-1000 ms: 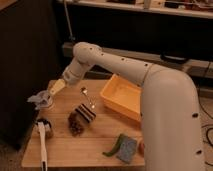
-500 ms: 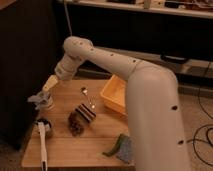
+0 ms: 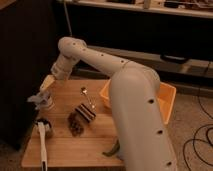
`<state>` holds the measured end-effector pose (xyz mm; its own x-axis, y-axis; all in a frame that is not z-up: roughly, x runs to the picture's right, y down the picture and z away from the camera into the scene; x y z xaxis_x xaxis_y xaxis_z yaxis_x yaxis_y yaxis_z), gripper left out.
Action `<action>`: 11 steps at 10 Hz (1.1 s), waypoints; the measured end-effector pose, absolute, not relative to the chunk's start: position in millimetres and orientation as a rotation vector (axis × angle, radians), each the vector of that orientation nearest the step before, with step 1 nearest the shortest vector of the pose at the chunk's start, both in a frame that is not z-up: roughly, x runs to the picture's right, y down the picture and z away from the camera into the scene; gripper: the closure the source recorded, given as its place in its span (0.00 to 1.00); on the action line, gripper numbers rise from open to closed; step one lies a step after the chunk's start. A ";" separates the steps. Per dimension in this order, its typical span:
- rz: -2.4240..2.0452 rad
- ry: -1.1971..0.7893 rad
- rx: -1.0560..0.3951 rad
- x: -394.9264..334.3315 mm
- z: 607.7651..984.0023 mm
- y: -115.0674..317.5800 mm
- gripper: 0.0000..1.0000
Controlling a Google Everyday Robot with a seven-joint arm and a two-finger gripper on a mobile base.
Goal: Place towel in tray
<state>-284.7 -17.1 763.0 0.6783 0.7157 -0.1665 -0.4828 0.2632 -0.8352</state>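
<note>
The towel (image 3: 40, 99) is a small pale grey-blue bunch of fabric at the left edge of the wooden table (image 3: 75, 150), seemingly resting on a small white thing. My gripper (image 3: 47, 85) hangs just above and a little to the right of it, its yellowish fingers pointing down towards it, open and empty. The tray (image 3: 169, 98), a yellow-orange bin, stands at the right of the table. My white arm crosses in front of it and hides most of it, leaving only its left corner (image 3: 104, 95) and right end in view.
A metal spoon (image 3: 85, 93) lies mid-table. In front of it are a dark striped block (image 3: 86, 113) and a brown lumpy item (image 3: 75, 124). A white-handled brush (image 3: 42, 146) and a small dark can (image 3: 43, 126) sit front left. Something green (image 3: 112, 149) peeks out beside my arm.
My arm has swung left and nearer the camera, bringing the gripper left until it hangs just above the towel. It now hides more of the tray.
</note>
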 end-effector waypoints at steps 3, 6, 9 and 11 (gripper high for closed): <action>0.913 -0.277 -0.944 -290.3 765.7 -13.9 0.20; 0.955 -0.288 -0.931 -299.3 777.0 -6.4 0.20; 0.944 -0.268 -0.944 -312.0 789.4 -2.3 0.20; 0.939 -0.234 -0.955 -318.8 797.3 1.0 0.20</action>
